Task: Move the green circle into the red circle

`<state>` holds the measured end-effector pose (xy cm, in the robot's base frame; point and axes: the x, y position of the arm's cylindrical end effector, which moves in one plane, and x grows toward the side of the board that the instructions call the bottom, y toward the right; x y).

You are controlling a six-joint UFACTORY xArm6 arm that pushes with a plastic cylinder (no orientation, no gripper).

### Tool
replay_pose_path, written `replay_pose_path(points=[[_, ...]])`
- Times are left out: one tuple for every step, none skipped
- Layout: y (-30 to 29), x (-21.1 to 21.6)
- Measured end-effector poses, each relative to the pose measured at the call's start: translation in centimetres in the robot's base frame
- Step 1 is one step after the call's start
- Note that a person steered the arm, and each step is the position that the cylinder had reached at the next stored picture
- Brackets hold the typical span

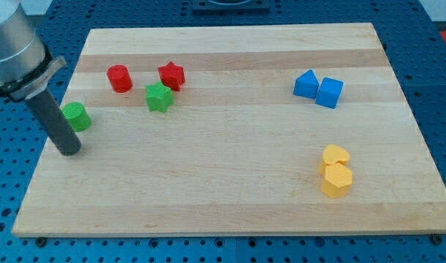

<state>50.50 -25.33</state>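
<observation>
Green star [158, 96] sits near red circle [120, 78], beside red star [171, 75].

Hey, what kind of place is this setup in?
Probably a robotics lab bench: a wooden board lies on a blue perforated table, my tip rests beside the green circle, and small coloured blocks are scattered about.

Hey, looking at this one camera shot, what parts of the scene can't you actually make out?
1. Green circle: its view's-left edge is hidden behind the rod, so whether they touch cannot be told.
2. My tip rests at the view's bottom-left of that block; the exact contact point with the board is unclear.
3. The arm above the rod is cut off by the view's top-left corner.
4. Blue blocks: shapes too small to name confidently.
</observation>
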Motion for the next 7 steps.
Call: replay_pose_path(points=[[-0.3,4.3],[-4.2,2.1],[-5.2,-0.2],[-5.1,-2.7],[-5.2,-3.2],[-2.7,-5.1],[4.2,-8.4]])
